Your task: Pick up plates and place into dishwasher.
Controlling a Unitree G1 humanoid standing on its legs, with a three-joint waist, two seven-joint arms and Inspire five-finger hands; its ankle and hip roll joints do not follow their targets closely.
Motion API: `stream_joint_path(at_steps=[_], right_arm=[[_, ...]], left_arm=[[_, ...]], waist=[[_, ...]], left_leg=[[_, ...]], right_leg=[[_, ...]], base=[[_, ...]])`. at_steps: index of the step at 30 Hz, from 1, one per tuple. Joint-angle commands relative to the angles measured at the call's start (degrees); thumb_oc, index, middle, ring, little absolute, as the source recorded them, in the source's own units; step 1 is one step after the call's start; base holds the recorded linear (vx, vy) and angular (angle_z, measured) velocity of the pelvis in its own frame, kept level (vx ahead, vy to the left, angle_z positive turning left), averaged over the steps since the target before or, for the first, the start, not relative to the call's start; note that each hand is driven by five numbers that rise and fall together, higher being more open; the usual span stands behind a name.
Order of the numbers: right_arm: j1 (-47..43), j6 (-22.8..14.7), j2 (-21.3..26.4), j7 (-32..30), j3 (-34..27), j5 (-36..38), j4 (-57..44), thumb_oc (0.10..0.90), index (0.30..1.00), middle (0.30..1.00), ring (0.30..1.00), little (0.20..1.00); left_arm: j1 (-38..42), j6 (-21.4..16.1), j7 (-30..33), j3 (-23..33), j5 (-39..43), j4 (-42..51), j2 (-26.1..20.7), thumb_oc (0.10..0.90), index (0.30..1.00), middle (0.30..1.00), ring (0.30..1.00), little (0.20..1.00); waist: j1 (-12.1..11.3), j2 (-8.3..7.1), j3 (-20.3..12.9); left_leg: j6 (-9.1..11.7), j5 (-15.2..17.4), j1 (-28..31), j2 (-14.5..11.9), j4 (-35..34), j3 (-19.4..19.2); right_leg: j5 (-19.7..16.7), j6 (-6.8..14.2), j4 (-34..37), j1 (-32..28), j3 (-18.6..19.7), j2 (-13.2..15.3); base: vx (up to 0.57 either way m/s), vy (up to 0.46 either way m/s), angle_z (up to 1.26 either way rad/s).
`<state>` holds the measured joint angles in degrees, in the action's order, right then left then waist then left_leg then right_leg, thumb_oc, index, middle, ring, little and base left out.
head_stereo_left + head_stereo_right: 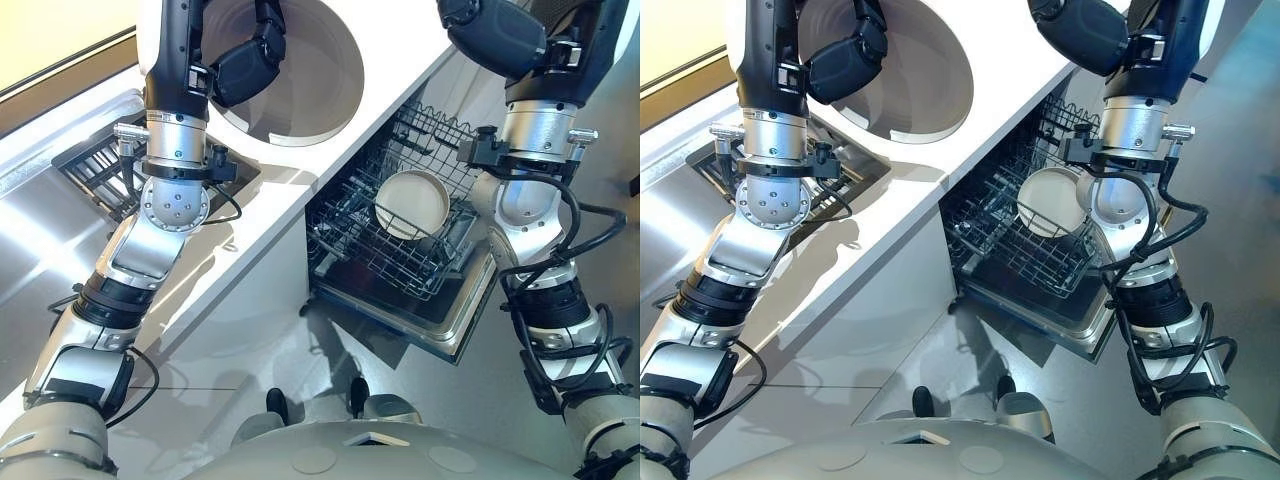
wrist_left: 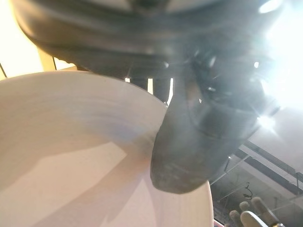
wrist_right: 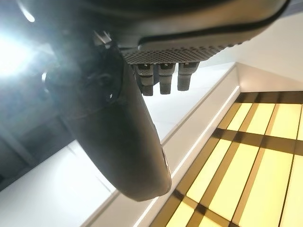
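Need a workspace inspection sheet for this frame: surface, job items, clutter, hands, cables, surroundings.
surface: white counter, nothing lying on the part in view.
job's things: large white plate held above the counter; white dish lying nearly flat in the pulled-out wire rack of the open dishwasher.
clutter: dark drainer rack in the steel sink.
hands: left hand grips the large white plate at its rim, thumb on its face; right hand holds nothing, raised above the dishwasher.
cables: black ones along both arms.
surroundings: grey floor in front of the dishwasher.
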<state>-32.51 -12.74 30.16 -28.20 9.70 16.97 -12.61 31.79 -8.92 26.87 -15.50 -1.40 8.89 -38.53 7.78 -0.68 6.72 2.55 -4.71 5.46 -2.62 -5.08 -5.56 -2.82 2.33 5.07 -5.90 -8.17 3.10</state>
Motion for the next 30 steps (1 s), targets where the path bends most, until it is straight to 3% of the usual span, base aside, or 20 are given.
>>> stream_joint_path(at_steps=[1, 3, 10, 23, 30], right_arm=[[-2.6, -1.9, 0.2, 7.2, -0.6, 9.6, -3.2, 0.8, 0.9, 0.9, 0.9, 0.9], [-1.0, 0.1, -1.4, 12.3, -0.3, 20.0, -3.6, 0.8, 0.9, 0.9, 0.9, 0.9], [1.5, 3.8, -4.6, 19.8, 1.0, 35.6, -5.8, 0.8, 0.9, 0.9, 0.9, 0.9], [3.6, 12.9, -5.7, 27.0, 3.8, 39.1, -5.0, 0.8, 0.9, 0.9, 0.9, 0.9], [2.4, 15.2, -6.4, 27.2, 7.9, 37.4, -2.8, 0.8, 0.9, 0.9, 0.9, 0.9]], left_arm=[[4.6, -3.9, 1.9, 3.9, 0.0, 1.3, -2.8, 0.1, 0.3, 0.3, 0.3, 0.2], [4.0, -4.4, 1.9, 4.3, -0.7, 0.9, -2.7, 0.1, 0.3, 0.3, 0.3, 0.2], [5.5, -4.4, 3.3, 3.9, -1.9, -3.0, -4.7, 0.1, 0.3, 0.3, 0.3, 0.2], [7.5, -3.7, 3.1, 2.1, -2.5, -8.2, -4.3, 0.1, 0.3, 0.3, 0.3, 0.2], [8.4, -4.1, 3.0, -0.2, -2.1, -8.5, -3.0, 0.1, 0.3, 0.3, 0.3, 0.2]], waist=[[-1.1, 0.91, -7.2], [-0.9, 0.88, -7.3], [-0.2, 0.76, -7.5], [0.9, 0.55, -8.0], [0.5, 0.28, -7.9]], left_leg=[[-0.4, 4.5, -0.4, 3.1, 0.4, -3.2], [-0.4, 4.6, -0.3, 3.0, 0.5, -3.4], [-0.6, 4.8, -0.2, 3.0, 0.5, -4.3], [-0.8, 4.5, -0.6, 3.0, 0.6, -4.8], [-0.8, 4.2, -0.8, 3.1, 0.6, -4.4]], right_leg=[[5.2, 4.6, -7.3, 3.5, -1.3, -1.5], [5.4, 4.6, -7.5, 3.6, -1.4, -1.4], [5.5, 4.7, -7.9, 4.0, -1.7, -1.3], [5.6, 4.7, -8.4, 4.6, -1.5, -1.3], [5.6, 4.6, -8.2, 4.4, -1.8, -1.3]], base=[[0.0, 0.0, 0.0], [0.0, 0.0, 0.0], [0.0, 0.0, 0.0], [0.0, -0.01, -0.05], [0.0, 0.0, 0.0]])
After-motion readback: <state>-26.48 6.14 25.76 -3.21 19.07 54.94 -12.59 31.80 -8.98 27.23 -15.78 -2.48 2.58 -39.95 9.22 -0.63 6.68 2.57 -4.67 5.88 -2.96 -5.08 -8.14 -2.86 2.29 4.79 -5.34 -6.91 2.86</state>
